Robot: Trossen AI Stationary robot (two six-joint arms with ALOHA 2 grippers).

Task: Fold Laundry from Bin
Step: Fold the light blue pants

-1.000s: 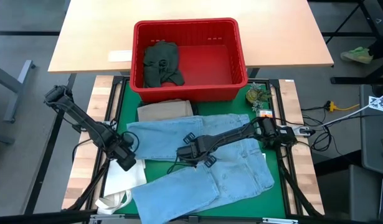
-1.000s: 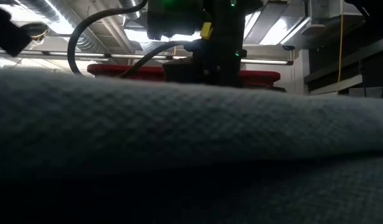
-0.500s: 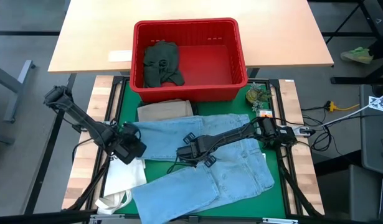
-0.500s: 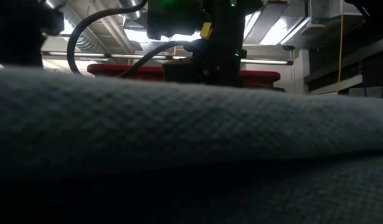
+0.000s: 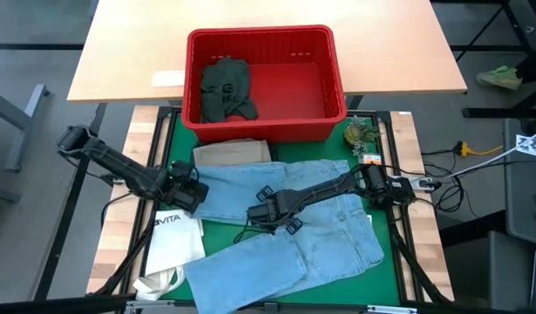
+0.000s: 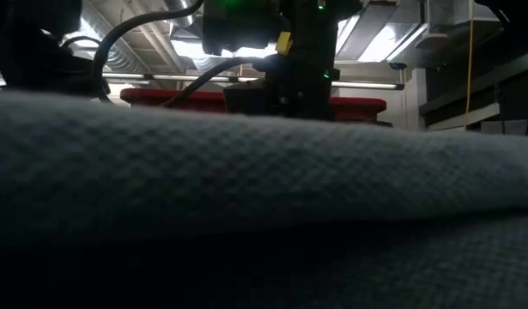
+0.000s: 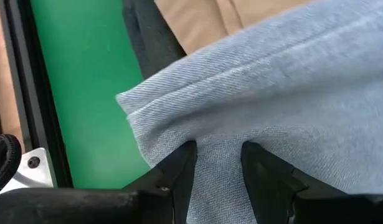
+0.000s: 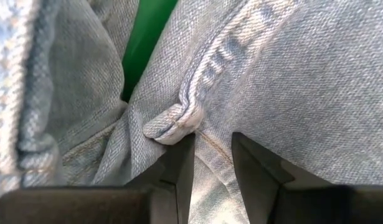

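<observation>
Light blue jeans (image 5: pixel 320 235) lie spread on the green mat (image 5: pixel 220 231), one leg running to the left. My left gripper (image 5: pixel 191 195) is open over that leg's left end. My right gripper (image 5: pixel 272 214) is open over the jeans near the crotch, mid-mat. The red bin (image 5: pixel 259 31) stands at the far edge with a dark green garment (image 5: pixel 226 87) on its floor. Folded khaki trousers (image 5: pixel 231 153) lie flat before the bin. In the low view the jeans cloth (image 6: pixel 264 197) fills the foreground. My left gripper holds its two fingers apart over the leg's end (image 7: pixel 219 134), a short way in from the hem corner (image 7: pixel 130 106). The fingers slant down from the table's left. The leg lies on the mat. My right gripper holds its two fingers apart over denim beside a thick seam fold (image 8: pixel 179 124). It comes from above, pointing down. The jeans rest flat on the mat around it.
A white tote bag (image 5: pixel 176 240) printed VITA lies at the near left, partly under the jeans. A small green and yellow object (image 5: pixel 359 135) sits at the mat's far right. Black frame rails (image 5: pixel 159 157) border the mat. A wooden table (image 5: pixel 381 52) carries the bin.
My left gripper has gone toward the table's far edge and a little right, from over the tote onto the leg's left end. It has rolled about its own axis on the way. The tote's VITA print now shows.
</observation>
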